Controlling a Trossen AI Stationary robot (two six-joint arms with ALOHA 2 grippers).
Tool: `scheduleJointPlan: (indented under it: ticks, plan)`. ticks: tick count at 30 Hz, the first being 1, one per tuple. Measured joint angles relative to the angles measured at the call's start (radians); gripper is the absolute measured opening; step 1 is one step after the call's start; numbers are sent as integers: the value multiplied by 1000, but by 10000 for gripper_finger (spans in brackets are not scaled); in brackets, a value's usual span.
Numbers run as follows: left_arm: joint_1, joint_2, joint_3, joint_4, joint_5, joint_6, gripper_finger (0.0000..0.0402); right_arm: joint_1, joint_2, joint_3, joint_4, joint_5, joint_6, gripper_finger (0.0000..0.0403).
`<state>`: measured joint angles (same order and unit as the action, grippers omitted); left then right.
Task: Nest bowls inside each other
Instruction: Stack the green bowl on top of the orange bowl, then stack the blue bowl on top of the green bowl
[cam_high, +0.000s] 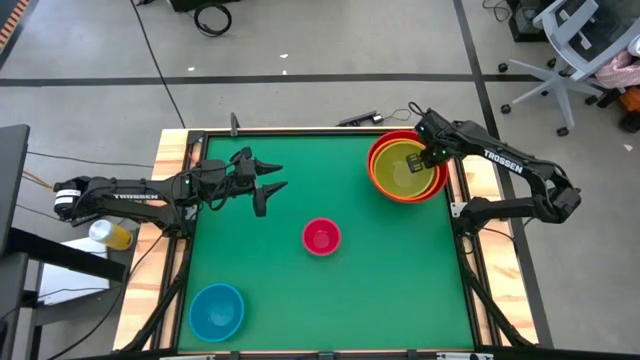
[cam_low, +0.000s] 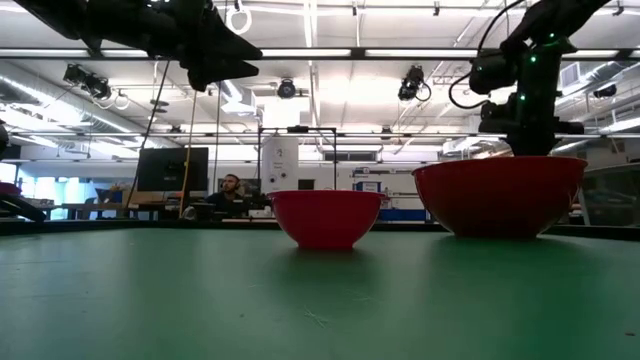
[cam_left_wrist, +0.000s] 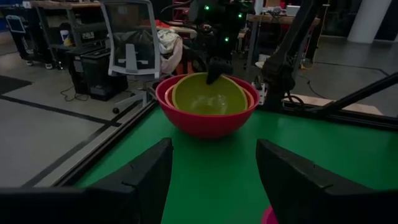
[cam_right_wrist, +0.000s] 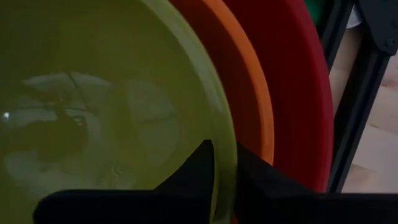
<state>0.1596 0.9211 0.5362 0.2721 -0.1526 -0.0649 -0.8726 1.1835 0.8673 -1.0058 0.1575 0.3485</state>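
Right wrist view: right tool (cam_right_wrist: 222, 163) astride yellow-green bowl (cam_right_wrist: 93, 112) rim.

3 bowls nested upright at the surface's far right corner, red bowl (cam_high: 376, 165) outermost, orange bowl (cam_high: 441, 178) inside it, yellow-green bowl (cam_high: 400, 168) innermost; small magenta-pink bowl (cam_high: 321, 237) mid-surface; light blue bowl (cam_high: 216, 310) near-left, both upright, separate.

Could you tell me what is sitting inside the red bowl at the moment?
The red bowl holds the orange bowl, and the yellow-green bowl sits inside that. The right hand straddles the yellow-green rim. The nested bowls cover the bottoms beneath them.
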Motion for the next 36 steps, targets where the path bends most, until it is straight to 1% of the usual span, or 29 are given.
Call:
scheduleJointPlan:
  ticks: [5, 9, 12, 14, 17, 19, 22, 25, 28, 30, 32, 34, 36]
  plan:
    - [0, 0, 0, 0, 0, -6, 233, 0, 0, 0, 9, 12, -11, 94]
    - [0, 0, 0, -1, 0, -13, 233, 1, -1, 0, 8, 72, -11, 133]
    - [0, 0, 0, -1, 0, -13, 233, 11, -2, 0, 15, 108, -11, 152]
    - [0, 0, 0, -2, 0, -13, 233, 25, -2, 0, 15, 146, -17, 156]
    - [0, 0, 0, -1, 0, -13, 233, 57, -2, 0, 10, 242, -39, 157]
    - [0, 0, 0, -1, 0, -13, 233, 88, -5, 0, 11, 283, -67, 156]
    - [0, 2, 0, 0, -1, -13, 233, 154, -24, 0, 40, 291, -101, 156]
    - [0, 18, 0, -1, -1, -11, 233, 222, -58, 0, 107, 291, -140, 157]
    - [0, 42, 0, 10, -1, -2, 233, 281, -101, 0, 184, 271, -195, 157]
    - [0, 55, 0, 13, -1, 2, 233, 313, -130, 0, 229, 205, -240, 157]
    - [0, 62, -1, 23, -1, 11, 233, 340, -155, 0, 277, 111, -269, 157]
    - [-2, 62, -1, 23, -1, 22, 233, 366, -169, 0, 319, 28, -274, 157]
    - [-12, 62, -1, 23, -3, 26, 233, 391, -175, 0, 358, -20, -265, 157]
